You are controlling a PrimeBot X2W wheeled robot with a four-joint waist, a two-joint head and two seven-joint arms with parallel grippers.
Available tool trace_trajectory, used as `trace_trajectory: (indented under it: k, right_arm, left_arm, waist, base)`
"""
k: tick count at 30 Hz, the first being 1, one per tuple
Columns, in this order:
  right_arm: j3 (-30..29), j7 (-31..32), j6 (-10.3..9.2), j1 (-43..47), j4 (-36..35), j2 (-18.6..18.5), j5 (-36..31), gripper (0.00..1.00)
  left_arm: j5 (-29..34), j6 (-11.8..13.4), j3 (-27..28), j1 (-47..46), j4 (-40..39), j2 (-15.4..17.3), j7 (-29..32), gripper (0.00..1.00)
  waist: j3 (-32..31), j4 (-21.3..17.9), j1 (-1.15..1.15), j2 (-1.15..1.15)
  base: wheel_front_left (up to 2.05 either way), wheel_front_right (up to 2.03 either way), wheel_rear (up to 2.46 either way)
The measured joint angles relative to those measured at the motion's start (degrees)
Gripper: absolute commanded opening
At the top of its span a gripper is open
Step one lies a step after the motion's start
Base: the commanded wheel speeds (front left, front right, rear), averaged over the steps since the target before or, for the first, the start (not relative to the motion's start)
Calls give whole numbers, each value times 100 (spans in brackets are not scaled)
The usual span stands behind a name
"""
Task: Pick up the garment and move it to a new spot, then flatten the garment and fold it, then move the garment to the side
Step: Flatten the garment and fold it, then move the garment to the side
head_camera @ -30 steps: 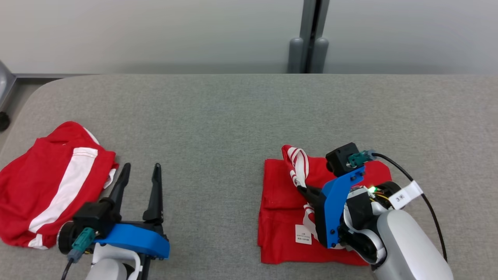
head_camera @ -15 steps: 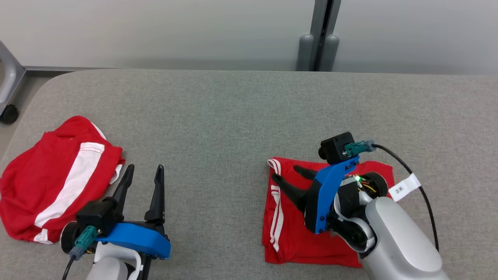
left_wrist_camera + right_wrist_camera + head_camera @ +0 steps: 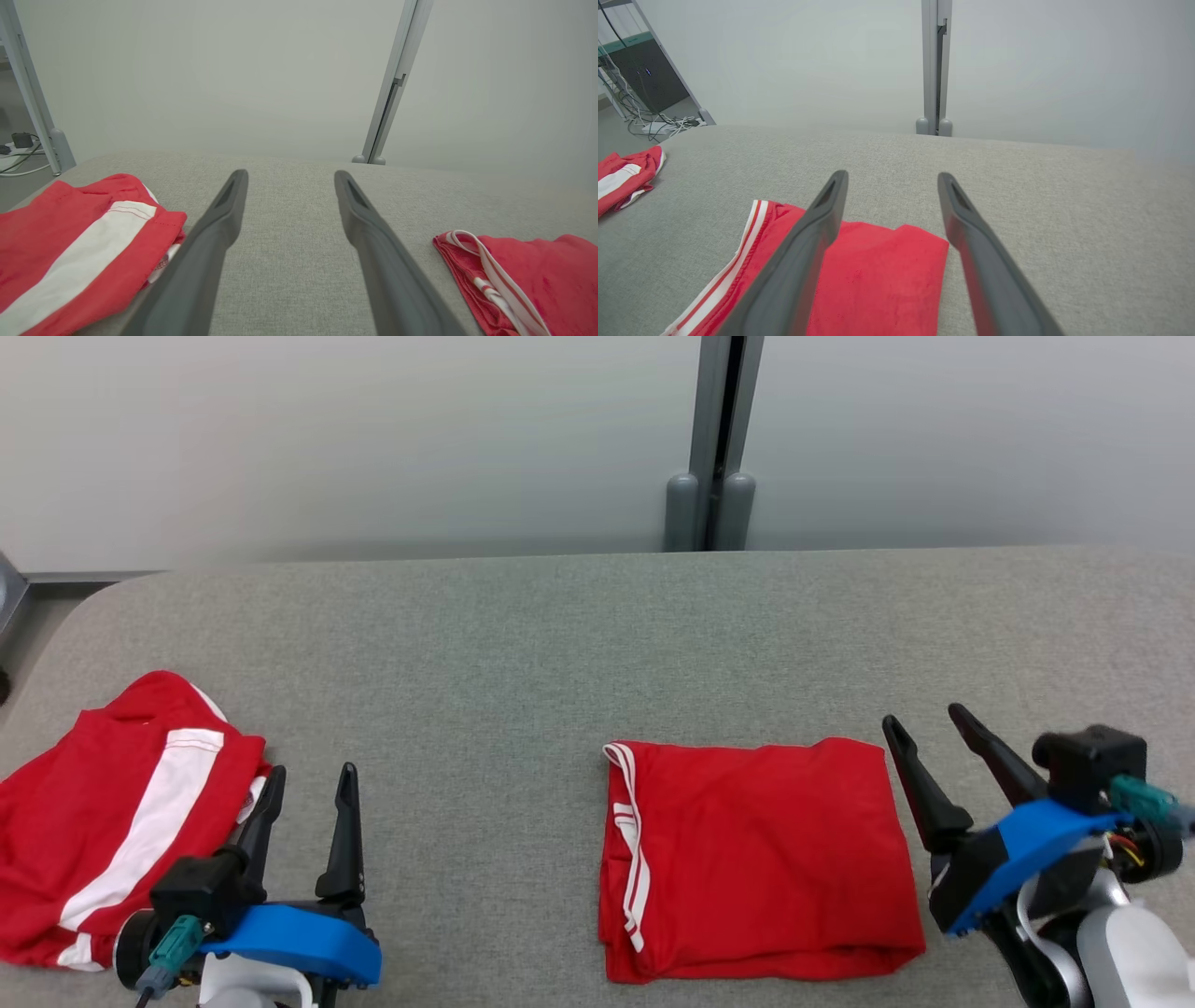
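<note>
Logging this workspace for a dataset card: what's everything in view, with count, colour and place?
folded garment: 1, red, white-striped left edge, right of table's middle
crumpled garment: 1, red with white band, table's left end
table: 1, grey, under both garments
post: 1, grey, behind table's far edge
cables: several, white and dark, floor past table's corner
left gripper: 1, dark fingers, blue mount, open, by crumpled garment
right gripper: 1, dark fingers, blue mount, open, right of folded garment

Red garment (image 3: 761, 859) with white edge stripes lies folded flat, rectangular, on the grey table (image 3: 523, 644)
</note>
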Motion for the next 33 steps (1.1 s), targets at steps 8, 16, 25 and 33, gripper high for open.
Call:
trace_trajectory:
  k: [8, 16, 25, 33]
  right_arm:
    - [-200, -924, 0, 795, -197, -153, -123, 100]
    - [-315, -1560, 0, 858, 225, -103, -296, 100]
    - [-420, -1634, 0, 871, 494, 89, -282, 100]
    - [-457, -1600, 0, 870, 514, 129, -271, 100]
  left_arm:
    - [0, 89, 201, 332, -146, 34, -18, 100]
    - [11, 133, 320, 585, -240, 5, -19, 100]
    - [11, 131, 379, 671, -241, -34, -19, 100]
    - [12, 126, 393, 677, -238, -40, -19, 100]
  waist:
    - [-242, -240, 0, 0]
    - [-380, -394, -1, 0]
    - [-381, -404, 0, 0]
    - [-367, -402, 0, 0]
  base:
    - [0, 0, 0]
    - [0, 0, 0]
    - [0, 0, 0]
    - [0, 0, 0]
